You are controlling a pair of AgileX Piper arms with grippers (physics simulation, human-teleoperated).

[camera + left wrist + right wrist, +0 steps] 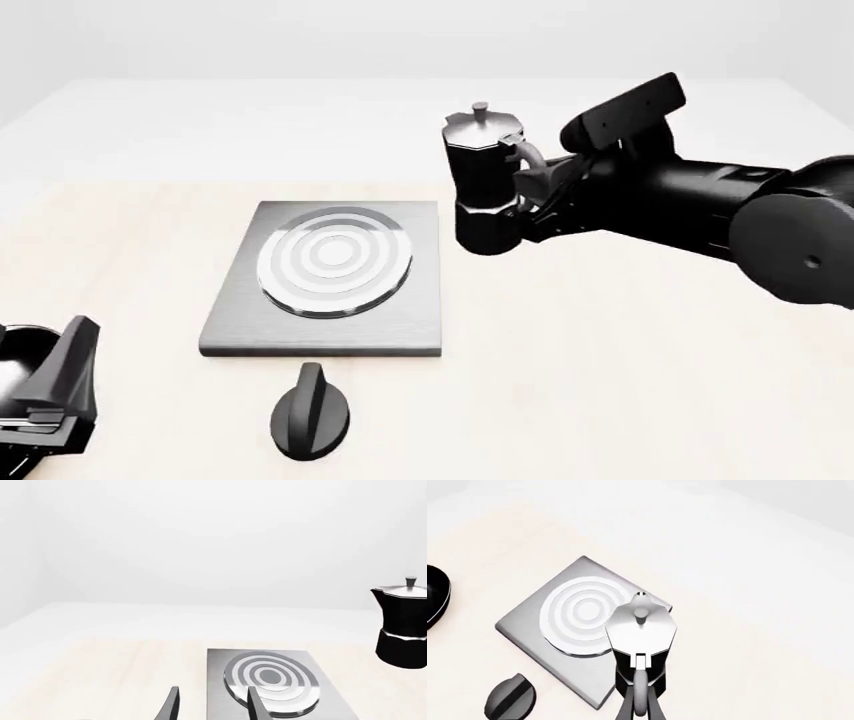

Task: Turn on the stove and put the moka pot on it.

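Observation:
The moka pot (pixel 483 180), black below and silver above, stands upright to the right of the stove, and it looks lifted off the table. My right gripper (pixel 531 188) is shut on its side handle. From above, the pot (pixel 640 625) overlaps the slab's right edge, with my right fingers (pixel 627 707) closed round the handle. The stove (pixel 327 265) is a grey slab with a ringed burner. Its black oval knob (pixel 311 415) lies just in front. My left gripper (pixel 70 350) waits open at the near left; its fingers (pixel 175 705) hold nothing, with the stove (pixel 270 680) and pot (pixel 402 625) ahead.
The light wooden tabletop (pixel 601 380) ends in a white surface behind the stove. In the right wrist view the knob (pixel 510 697) lies near the stove (pixel 580 610), and part of my black left arm (pixel 435 602) shows at the edge.

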